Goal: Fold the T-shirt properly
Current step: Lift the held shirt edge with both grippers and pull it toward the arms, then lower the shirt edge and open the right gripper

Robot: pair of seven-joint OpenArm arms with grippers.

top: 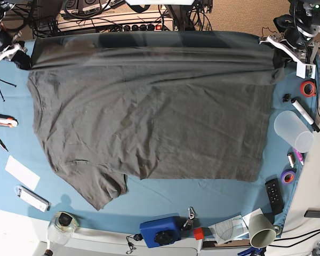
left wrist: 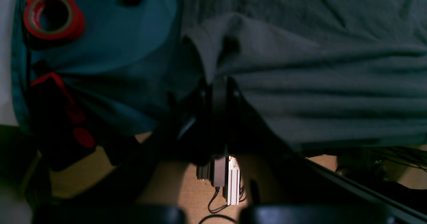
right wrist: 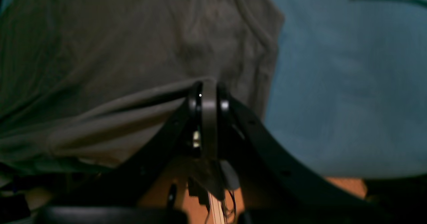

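Right, I have the T-shirt [top: 149, 117] spread wide over the blue cloth [top: 149, 197], filling most of the table in the base view, with one sleeve [top: 98, 186] trailing down toward the near edge. Its far edge is lifted and pulled taut between my two arms at the back corners.

My left gripper [left wrist: 218, 87] sits at the far corner on that view's right. In the left wrist view its jaws are pressed together on a fold of the dark fabric, which bunches up just above the tips and runs off in long ridges to the right. A red tape roll [left wrist: 53, 15] lies on the cloth beside that corner.

My right gripper [right wrist: 208, 97] is at the opposite far corner. In the right wrist view its jaws are clamped on the shirt's edge, a thin band of fabric pinched between them, with the rest of the shirt sloping away to the left and bare cloth to the right.

Around the shirt in the base view I can see a clear cup [top: 292, 129] and a marker [top: 304, 113] on the right, a remote [top: 273, 196] lower down, and a blue box [top: 160, 230] at the near edge.
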